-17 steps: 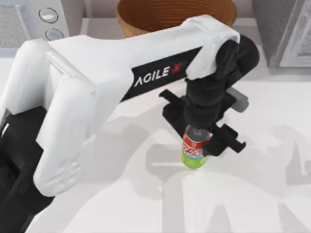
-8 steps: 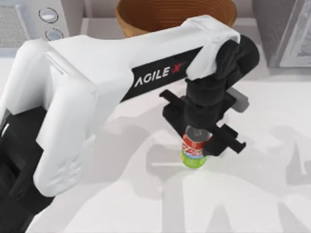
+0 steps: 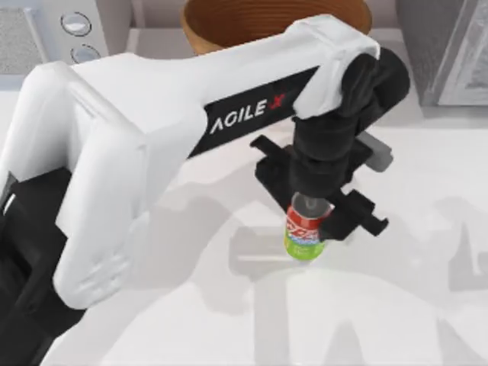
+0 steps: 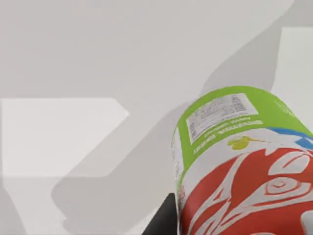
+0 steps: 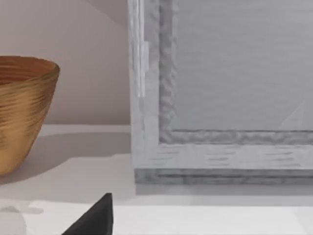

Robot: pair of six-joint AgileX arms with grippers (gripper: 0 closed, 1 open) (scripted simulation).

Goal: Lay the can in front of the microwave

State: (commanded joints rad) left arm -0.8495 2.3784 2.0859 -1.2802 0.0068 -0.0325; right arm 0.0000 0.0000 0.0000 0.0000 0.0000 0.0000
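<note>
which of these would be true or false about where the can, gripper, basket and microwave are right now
1. The left gripper is shut on the can. True.
2. The can lies on its side inside the basket. False: it is upright at the table's middle, outside the basket.
3. The microwave sits at the top view's far left corner. True.
4. The can already stands directly in front of the microwave. False: it is well to the right of it.
5. The can's green end points down. True.

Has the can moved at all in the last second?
Yes, slightly. Held in the left gripper, the can has shifted a little toward the basket at the far edge of the table, apparently lifting.
</note>
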